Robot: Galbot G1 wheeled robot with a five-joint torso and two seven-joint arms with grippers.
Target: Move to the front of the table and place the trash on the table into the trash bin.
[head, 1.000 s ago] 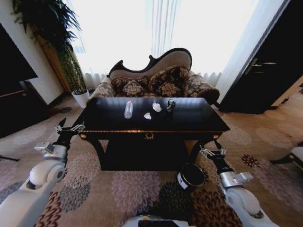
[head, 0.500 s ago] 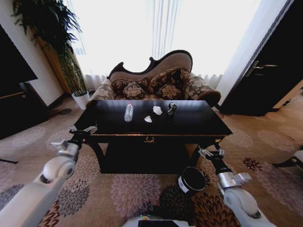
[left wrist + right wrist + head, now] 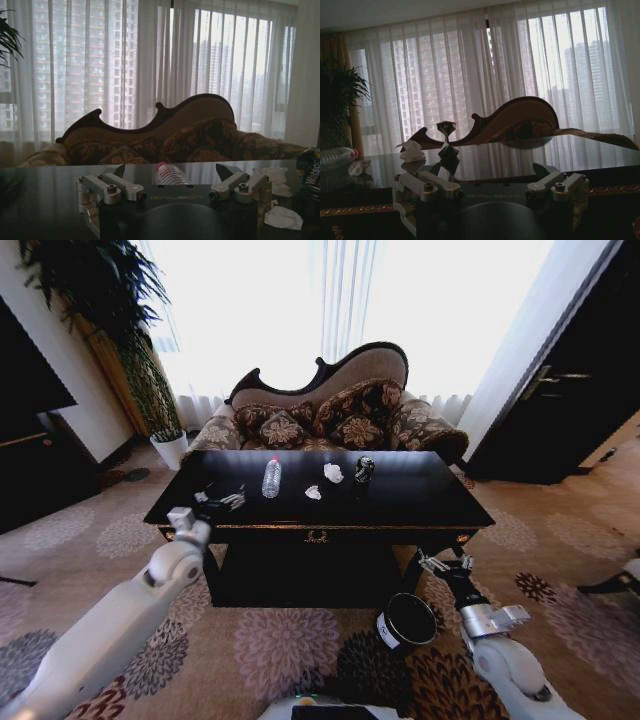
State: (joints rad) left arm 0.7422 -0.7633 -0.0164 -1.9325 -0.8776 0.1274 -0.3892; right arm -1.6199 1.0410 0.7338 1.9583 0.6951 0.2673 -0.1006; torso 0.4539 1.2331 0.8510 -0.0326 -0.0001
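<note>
counter [image 3: 420,502]: centre frame, robot parked in front
trash [image 3: 333,472]: paper lumps and dark piece on counter, upper centre, none binned
bin [image 3: 405,620]: floor, lower right
left end effector [image 3: 222,500]: over counter's left edge, jaws apart, empty
right end effector [image 3: 443,562]: low beside bin, jaws apart, empty

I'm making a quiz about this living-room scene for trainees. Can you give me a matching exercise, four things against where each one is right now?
Things:
1. plastic bottle
2. trash bin
3. left hand
4. right hand

Places:
a. on the carpet by the table's front right leg
b. over the table's left part, open
c. lying on the tabletop, left of the paper lumps
d. low, beside the table's front right corner, open

Pairs: 1-c, 2-a, 3-b, 4-d
</note>
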